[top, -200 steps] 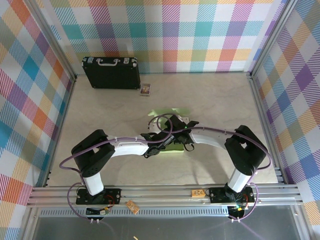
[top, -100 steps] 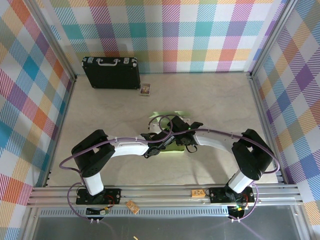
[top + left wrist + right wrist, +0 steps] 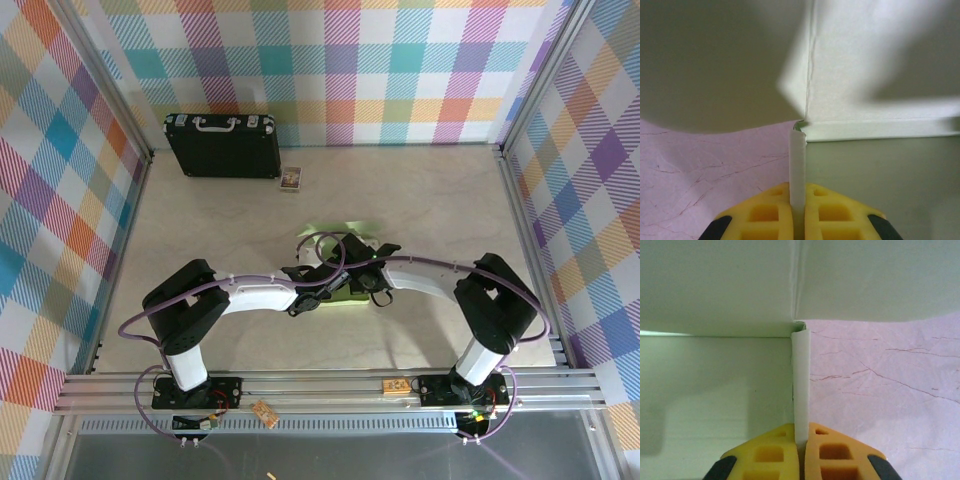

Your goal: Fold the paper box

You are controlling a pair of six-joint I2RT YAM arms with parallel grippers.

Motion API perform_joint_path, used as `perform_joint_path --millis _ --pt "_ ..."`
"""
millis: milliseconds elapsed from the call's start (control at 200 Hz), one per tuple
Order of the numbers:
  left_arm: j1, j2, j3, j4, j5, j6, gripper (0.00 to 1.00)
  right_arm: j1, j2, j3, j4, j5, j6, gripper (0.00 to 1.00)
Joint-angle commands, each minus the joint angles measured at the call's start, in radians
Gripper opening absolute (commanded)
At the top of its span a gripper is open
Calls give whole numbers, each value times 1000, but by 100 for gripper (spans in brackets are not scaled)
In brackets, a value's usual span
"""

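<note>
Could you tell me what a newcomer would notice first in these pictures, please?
The pale green paper box at mid-table draws the eye first. The left tool and right tool each pinch a thin card edge of it. At the far left, a black case sits by the loud plaid back wall.

- From above, my wrists and cables cover most of the paper box [image 3: 343, 299]; green slivers peek out.
- My left fingers [image 3: 765, 220] are cut off by the bottom edge of the left wrist view.
- My right fingers [image 3: 827, 455] are cropped likewise in the right wrist view.
- Close up, the box runs off the top and sides, soft and blurred.
- The small card [image 3: 291, 179] is too tiny to read.
</note>
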Motion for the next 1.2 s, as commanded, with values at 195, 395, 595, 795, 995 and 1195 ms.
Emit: perform_joint_path --millis 195,395,595,795,995,1195 --pt "-11 -9 -14 -63 13 16 0 9 78 45 -126 83 -22 1" --pt "-12 -14 -10 -66 16 17 0 14 108 75 -196 169 -25 1" --pt "-13 -8 -5 -64 21 17 0 22 167 83 -153 104 -44 0" --pt "-12 -7 -11 -49 30 15 0 38 187 52 -8 -85 -77 0" --pt "-12 -4 -12 -44 39 15 0 39 149 26 59 -155 -92 0" --pt "-13 -9 -9 -49 38 18 0 32 89 10 87 -199 -110 0"
